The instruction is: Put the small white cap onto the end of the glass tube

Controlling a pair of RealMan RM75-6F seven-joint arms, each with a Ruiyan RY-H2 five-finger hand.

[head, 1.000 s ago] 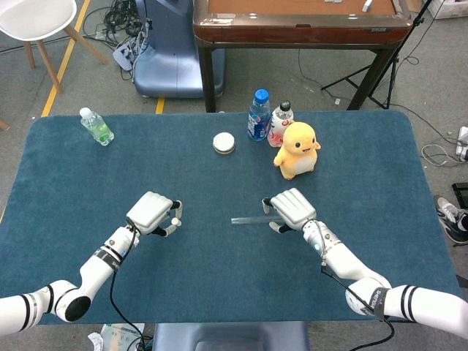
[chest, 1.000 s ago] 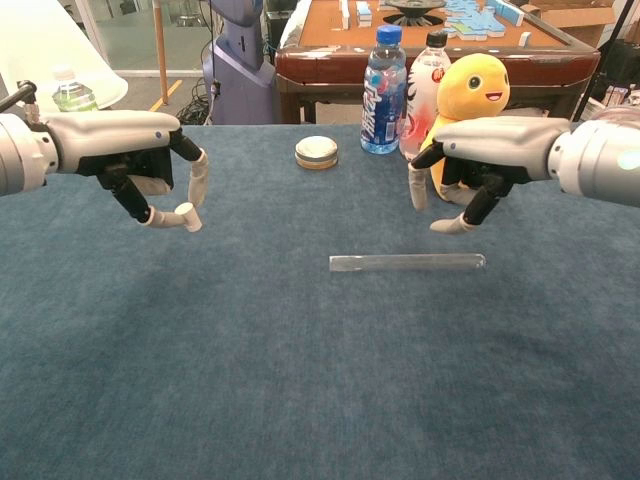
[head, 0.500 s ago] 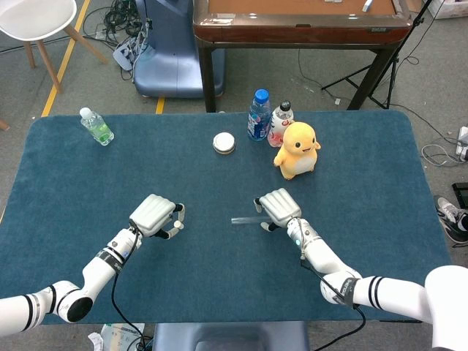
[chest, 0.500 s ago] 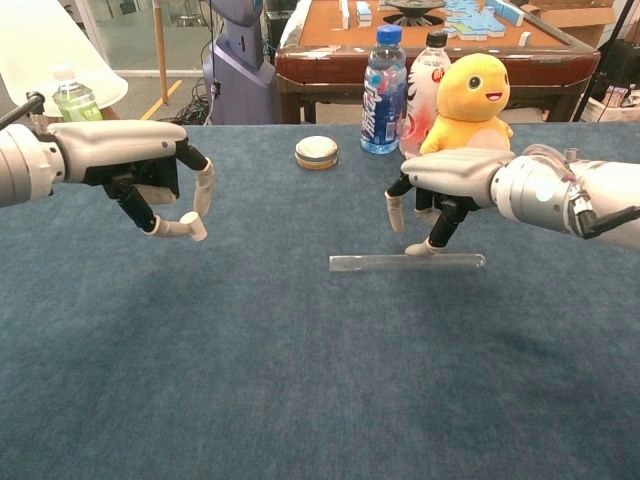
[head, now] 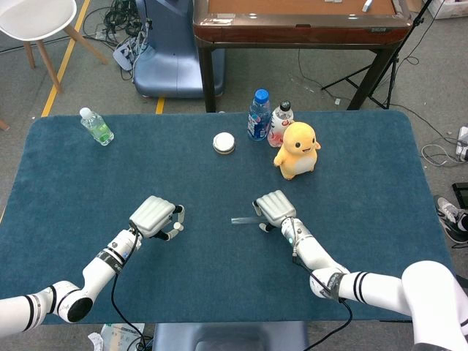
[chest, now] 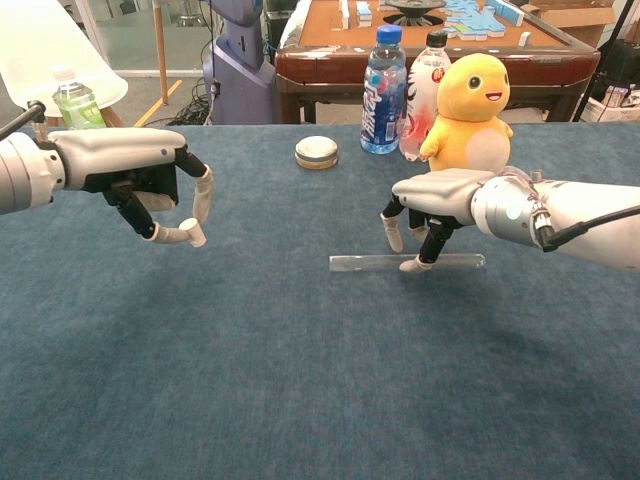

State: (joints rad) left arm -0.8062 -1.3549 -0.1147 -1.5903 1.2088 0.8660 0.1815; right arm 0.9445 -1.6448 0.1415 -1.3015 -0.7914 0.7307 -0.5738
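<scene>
Pinching cap (chest: 197, 238) (chest view only), L robot hand (chest: 150, 185)

clear glass tube (chest: 407, 263) lying flat and sideways on the blue cloth just right of frame centre, mostly see-through, small white plastic cap (chest: 197, 238) off at middle left, up off the cloth, well apart from the tube

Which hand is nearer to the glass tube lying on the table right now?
Right. The right hand is directly over the glass tube, fingertips down at it. The left hand hovers well off to the tube's left, pinching the small white cap.
</scene>
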